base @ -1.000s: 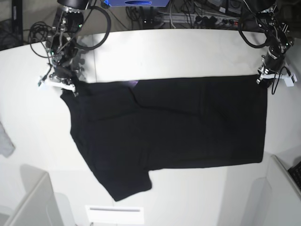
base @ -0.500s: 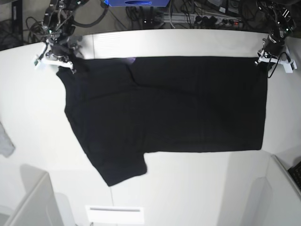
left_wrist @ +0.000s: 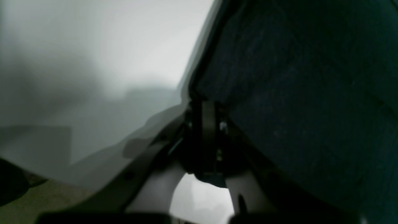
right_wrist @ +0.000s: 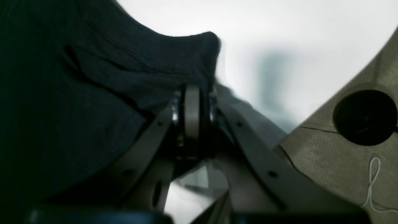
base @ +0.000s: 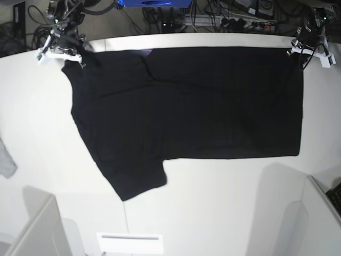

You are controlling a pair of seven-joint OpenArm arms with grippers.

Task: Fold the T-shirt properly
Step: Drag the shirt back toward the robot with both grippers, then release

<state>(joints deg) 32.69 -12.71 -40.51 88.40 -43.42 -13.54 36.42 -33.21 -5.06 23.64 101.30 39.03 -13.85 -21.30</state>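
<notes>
Base view has the black T-shirt [base: 192, 101] spread plain side up across the white table [base: 224, 208], its top edge along the far side and one sleeve trailing toward the near left. My right claw [base: 63, 48] pinches the shirt's far corner on the view's left; my left claw [base: 308, 47] pinches the far corner on the view's right. Through my right wrist camera, the claw [right_wrist: 192, 102] is closed tight on a bunched, stitched fold of the shirt [right_wrist: 93, 93]. Through my left wrist camera, the other claw [left_wrist: 207, 115] is likewise closed on the shirt's edge [left_wrist: 295, 93]. A small grey scrap of cloth [base: 5, 159] lies at the table's left edge.
</notes>
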